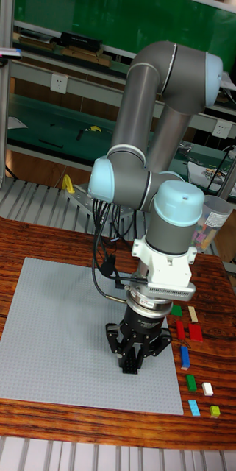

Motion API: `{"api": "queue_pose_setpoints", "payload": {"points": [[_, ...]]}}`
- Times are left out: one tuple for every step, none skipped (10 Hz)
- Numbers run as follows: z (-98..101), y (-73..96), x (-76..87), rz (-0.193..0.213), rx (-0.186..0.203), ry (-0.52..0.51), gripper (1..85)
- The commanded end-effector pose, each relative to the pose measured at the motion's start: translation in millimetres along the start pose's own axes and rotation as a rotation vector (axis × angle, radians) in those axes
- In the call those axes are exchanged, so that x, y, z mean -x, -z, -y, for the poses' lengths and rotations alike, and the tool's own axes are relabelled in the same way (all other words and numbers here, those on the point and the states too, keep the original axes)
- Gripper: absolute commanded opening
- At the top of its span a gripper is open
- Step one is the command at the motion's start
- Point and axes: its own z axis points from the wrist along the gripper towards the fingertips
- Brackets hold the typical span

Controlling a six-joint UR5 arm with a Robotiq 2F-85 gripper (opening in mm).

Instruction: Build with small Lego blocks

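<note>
Hovering low over the right part of the grey baseplate (66, 331), the claw (131, 368) points straight down; whether it grips a block cannot be told from here. No bricks appear built on the plate. The loose blocks (185, 357) lie in a scattered row on the wooden table (15, 235), just right of the plate, so building seems barely begun.

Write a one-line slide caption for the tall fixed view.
UR5 gripper poised low over a grey Lego baseplate, with loose coloured bricks lined up beside it on the wooden table.
</note>
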Motion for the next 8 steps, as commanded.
{"api": "queue_pose_setpoints", "payload": {"points": [[-2.7,-5.7,-0.2,0.002,0.023,-0.012,1.3],[-2.0,-5.9,-1.4,-0.001,0.021,-0.013,1.3],[-1.6,-5.7,-2.1,-0.001,0.024,-0.013,1.3],[-0.5,-2.9,-2.9,-0.001,0.023,-0.013,1.3],[0.5,2.0,-3.1,0.003,0.015,-0.002,21.7],[1.0,6.0,-4.0,-0.003,0.012,0.003,28.0],[4.9,7.7,-3.8,-0.011,0.008,0.018,36.3],[4.0,7.2,-3.0,-0.009,0.014,0.029,43.0]]}}
